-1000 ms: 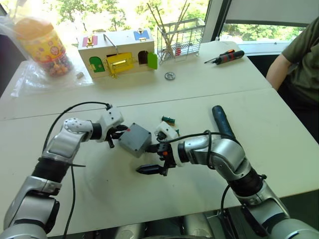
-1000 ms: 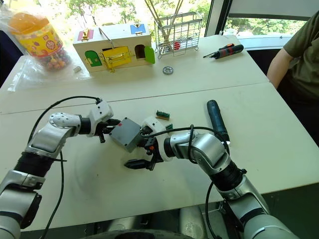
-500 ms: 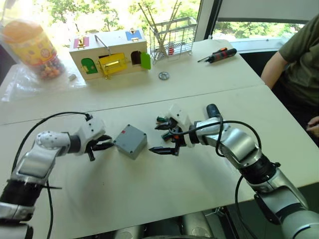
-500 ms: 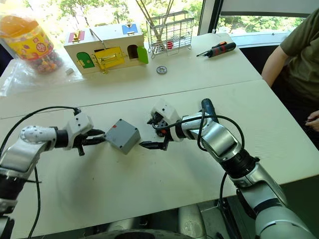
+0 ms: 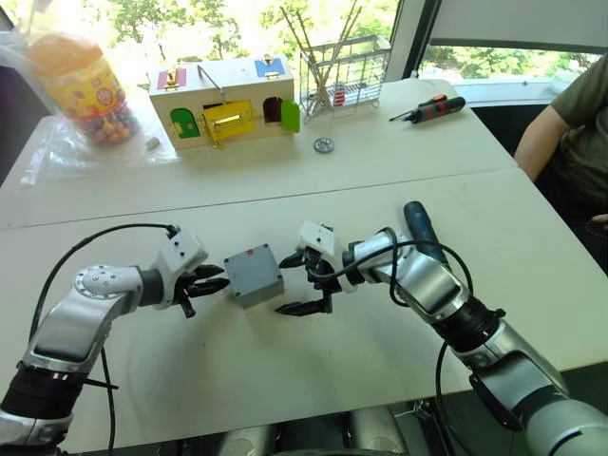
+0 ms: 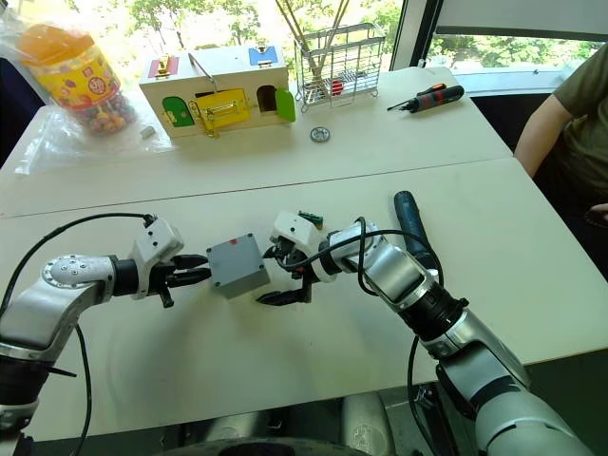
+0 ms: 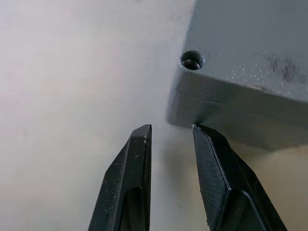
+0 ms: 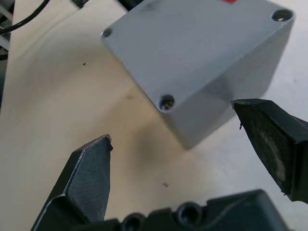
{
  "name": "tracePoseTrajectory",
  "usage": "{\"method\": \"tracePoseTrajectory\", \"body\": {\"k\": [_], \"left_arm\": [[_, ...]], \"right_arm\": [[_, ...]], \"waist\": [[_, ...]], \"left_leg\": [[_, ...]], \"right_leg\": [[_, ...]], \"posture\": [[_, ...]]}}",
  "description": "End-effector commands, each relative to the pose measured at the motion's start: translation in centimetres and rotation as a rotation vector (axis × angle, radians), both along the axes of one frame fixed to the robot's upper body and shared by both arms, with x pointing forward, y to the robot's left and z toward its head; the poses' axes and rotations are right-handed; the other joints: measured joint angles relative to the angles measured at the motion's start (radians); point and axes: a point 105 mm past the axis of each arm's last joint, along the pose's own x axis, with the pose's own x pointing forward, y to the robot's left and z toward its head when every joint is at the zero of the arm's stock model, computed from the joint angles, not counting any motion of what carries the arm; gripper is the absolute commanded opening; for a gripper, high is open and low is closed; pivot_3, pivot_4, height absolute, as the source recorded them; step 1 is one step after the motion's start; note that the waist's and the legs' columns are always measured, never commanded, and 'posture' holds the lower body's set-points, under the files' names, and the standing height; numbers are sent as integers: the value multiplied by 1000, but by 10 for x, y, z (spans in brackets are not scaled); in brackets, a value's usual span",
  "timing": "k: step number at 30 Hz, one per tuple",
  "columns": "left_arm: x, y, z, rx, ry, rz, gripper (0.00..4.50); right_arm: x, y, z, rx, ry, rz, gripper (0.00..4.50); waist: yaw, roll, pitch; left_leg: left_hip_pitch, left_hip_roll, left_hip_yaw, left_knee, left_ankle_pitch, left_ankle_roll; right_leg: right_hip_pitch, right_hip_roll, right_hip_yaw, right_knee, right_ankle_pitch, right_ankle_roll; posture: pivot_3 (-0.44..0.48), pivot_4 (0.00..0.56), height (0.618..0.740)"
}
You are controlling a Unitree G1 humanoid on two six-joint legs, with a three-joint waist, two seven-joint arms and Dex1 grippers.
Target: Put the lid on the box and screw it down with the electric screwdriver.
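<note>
Lid (image 5: 249, 262) sits on the box (image 5: 255, 277), left end effector (image 5: 213, 277) narrowly parted and right end effector (image 5: 302, 282) wide either side, both empty — next, fetching the electric screwdriver (image 5: 423, 232) beyond the box.

No readable text, labels, brands or numbers anywhere. Only sign: small plain red mark on top face of box (image 5: 253, 275), unlettered. Print on candy jar (image 5: 84, 87) too small to read.
</note>
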Motion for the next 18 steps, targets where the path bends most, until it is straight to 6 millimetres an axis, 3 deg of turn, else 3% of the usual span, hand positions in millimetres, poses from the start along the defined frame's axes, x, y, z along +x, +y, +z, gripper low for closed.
{"method": "tracePoseTrajectory", "body": {"k": [1,5,9,14,18], "left_arm": [[5,-11,6,-9,-35,-48,1329],[8,-13,6,-4,-30,-68,1329],[12,-3,8,26,-32,-61,1329],[18,21,36,59,-68,-50,1329],[18,5,74,-86,-111,-91,1329]], "right_arm": [[-9,7,10,34,-27,17,4476],[-6,4,8,24,-50,-28,4476],[3,-6,15,14,-102,-83,4476],[9,-39,59,70,-186,-184,4476],[23,-63,82,190,-181,-315,4476]], "waist": [[0,0,0],[2,0,0],[2,0,0],[3,0,0],[4,0,0]], "left_leg": [[0,0,0,0,0,0],[0,0,0,0,0,0],[0,0,0,1,0,0],[0,0,0,1,0,0],[0,0,0,0,0,0]], "right_leg": [[0,0,0,0,0,0],[0,0,0,0,0,0],[0,0,0,0,0,0],[0,0,0,0,0,0],[1,0,0,0,0,0]], "posture": [[0,150,740],[0,150,740],[0,150,740],[0,150,740],[0,150,740]]}}
